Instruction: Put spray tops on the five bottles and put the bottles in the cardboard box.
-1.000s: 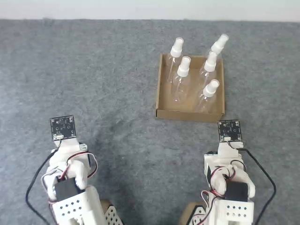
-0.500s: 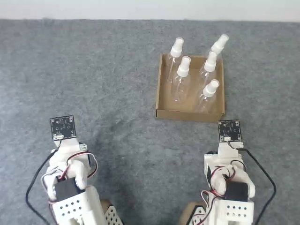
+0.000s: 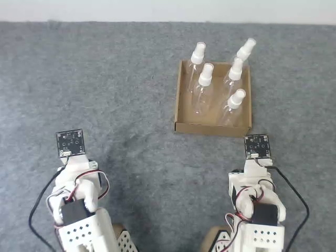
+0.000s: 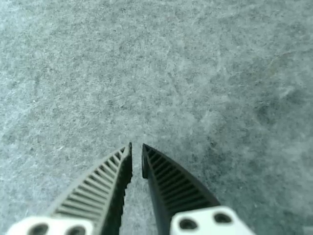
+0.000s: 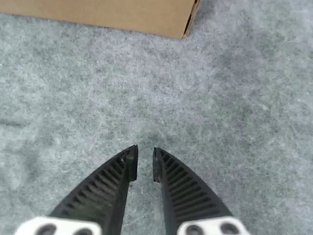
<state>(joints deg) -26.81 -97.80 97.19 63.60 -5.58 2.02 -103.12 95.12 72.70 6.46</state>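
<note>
The cardboard box [image 3: 179, 100] lies on the grey carpet just right of centre in the high view. Several clear bottles stand inside it, each with a white spray top, among them one [image 3: 202, 86] on the left and one [image 3: 231, 107] at the front right. Two spray tops [image 3: 198, 52] [image 3: 245, 48] stick out past the box's far wall. Both arms are folded back at the near edge, well short of the box. My left gripper [image 4: 136, 147] is shut over bare carpet, holding nothing. My right gripper [image 5: 145, 149] is shut too, with the box's near wall [image 5: 98, 12] just ahead of it.
Grey carpet [image 3: 105, 79] covers the whole table, with wide free room left of the box. The left arm [image 3: 73, 178] and the right arm [image 3: 257, 184] stand on their bases at the near edge.
</note>
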